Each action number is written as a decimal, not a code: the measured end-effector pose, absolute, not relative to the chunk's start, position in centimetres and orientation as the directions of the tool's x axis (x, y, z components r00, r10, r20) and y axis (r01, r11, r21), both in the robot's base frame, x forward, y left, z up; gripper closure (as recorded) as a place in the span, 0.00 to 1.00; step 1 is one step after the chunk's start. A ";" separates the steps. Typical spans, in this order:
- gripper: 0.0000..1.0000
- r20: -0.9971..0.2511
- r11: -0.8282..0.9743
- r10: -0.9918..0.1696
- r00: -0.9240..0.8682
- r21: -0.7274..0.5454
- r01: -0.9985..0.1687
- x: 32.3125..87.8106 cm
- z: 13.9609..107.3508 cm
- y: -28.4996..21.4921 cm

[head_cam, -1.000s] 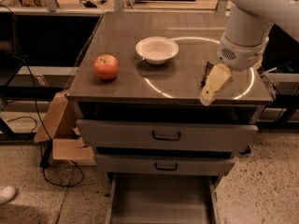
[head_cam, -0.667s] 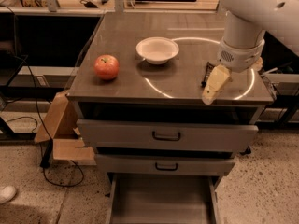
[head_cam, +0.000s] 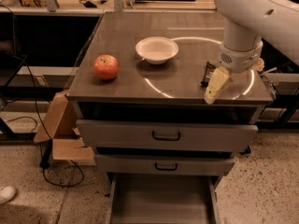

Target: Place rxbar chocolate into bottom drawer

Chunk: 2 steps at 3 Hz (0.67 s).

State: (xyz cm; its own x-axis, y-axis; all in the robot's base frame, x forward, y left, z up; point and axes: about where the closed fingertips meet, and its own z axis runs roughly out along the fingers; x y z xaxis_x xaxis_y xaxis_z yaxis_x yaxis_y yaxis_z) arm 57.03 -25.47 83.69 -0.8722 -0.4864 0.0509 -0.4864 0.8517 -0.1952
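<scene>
The rxbar chocolate [head_cam: 207,73] is a small dark bar lying near the right front of the grey cabinet top [head_cam: 140,85]. It is partly hidden by my arm. My gripper [head_cam: 213,93] hangs from the white arm and points down at the cabinet top, right beside the bar on its right. The bottom drawer [head_cam: 161,200] is pulled out below the two upper drawers, and its plain grey inside shows nothing in it.
A red apple [head_cam: 106,66] sits at the left of the cabinet top and a white bowl [head_cam: 157,49] in the middle. The two upper drawers [head_cam: 166,135] are closed. A cardboard box [head_cam: 58,129] and cables lie on the floor to the left.
The upper arm has shifted slightly to the left. The gripper has barely moved and stays beside the bar. The apple, bowl and drawers are unchanged.
</scene>
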 end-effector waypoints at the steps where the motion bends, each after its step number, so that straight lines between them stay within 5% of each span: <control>1: 0.00 0.031 0.856 -0.494 -0.869 -0.157 -0.492 57.3 84.3 -26.0; 2: 0.00 -0.006 0.863 -0.495 -0.869 -0.119 -0.490 57.6 86.3 -27.6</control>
State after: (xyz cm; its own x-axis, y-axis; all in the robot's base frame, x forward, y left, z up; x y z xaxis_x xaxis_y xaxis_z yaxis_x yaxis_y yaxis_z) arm 57.62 -27.61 86.30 -0.8691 -0.4946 -0.0062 -0.4904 0.8633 -0.1193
